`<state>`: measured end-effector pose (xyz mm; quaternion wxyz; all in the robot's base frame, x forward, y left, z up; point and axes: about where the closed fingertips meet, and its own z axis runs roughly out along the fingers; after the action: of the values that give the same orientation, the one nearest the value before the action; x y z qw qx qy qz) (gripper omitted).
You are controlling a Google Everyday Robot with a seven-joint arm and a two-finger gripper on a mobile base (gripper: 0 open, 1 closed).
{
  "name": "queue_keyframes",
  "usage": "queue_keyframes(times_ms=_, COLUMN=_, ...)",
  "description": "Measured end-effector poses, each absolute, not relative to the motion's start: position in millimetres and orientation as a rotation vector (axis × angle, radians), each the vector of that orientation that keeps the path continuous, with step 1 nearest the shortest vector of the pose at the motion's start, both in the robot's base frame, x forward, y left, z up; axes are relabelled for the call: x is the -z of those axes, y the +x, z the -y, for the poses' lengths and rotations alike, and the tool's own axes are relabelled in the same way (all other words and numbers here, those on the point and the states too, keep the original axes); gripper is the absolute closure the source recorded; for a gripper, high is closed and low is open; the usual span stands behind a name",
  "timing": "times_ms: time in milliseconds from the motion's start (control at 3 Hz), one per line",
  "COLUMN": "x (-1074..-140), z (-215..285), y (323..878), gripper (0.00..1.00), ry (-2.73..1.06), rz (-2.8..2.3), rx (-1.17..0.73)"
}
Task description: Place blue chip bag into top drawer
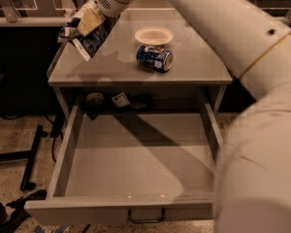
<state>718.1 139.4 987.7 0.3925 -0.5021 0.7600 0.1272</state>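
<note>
- One gripper (89,23) sits at the top left of the camera view, above the left rear corner of the tabletop (194,67). Its pale fingers are pinched on the upper end of the blue chip bag (98,39).
- The bag hangs tilted below the claw, its lower white end toward the table's left edge. Whether that end touches the surface cannot be told.
- Handling, as judged: light, soft, crinkly foil that is likely slippery. The contents are fragile, so a hard squeeze on the body risks crushing them (an end seam is the safer hold).
- Writing: white print shows on the bag, but no word or brand can be read.
- The tabletop also carries a blue can (154,58) lying on its side, with a white bowl (154,35) just behind it. Both are well apart from the bag.
- The top drawer (136,169) stands pulled open below, with most of its flat floor bare. Small items (120,100) lie along its back edge, one with an unreadable white label.
- The bag is not yet over the drawer.
</note>
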Motion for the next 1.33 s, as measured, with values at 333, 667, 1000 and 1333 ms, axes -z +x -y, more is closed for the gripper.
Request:
queue_keyframes(times_ms=333, x=-978.3, z=-116.1, y=668.2, gripper=1.0, ry=-1.343, rz=-1.936, rx=-0.387)
queue_keyframes(times_ms=667, x=-940.3, z=-85.6, y=628.2, gripper=1.0, ry=-1.41, rz=-2.014, rx=-0.476)
queue_keyframes(times_ms=1000, x=-890.1, z=-57.7, y=589.9, gripper=1.0, ry=-1.509, rz=-2.104, rx=-0.579)
queue_keyframes(times_ms=1333, x=-836.5, z=-39.2, y=565.0, gripper=1.0, ry=-1.615, rz=-2.186, rx=-0.687)
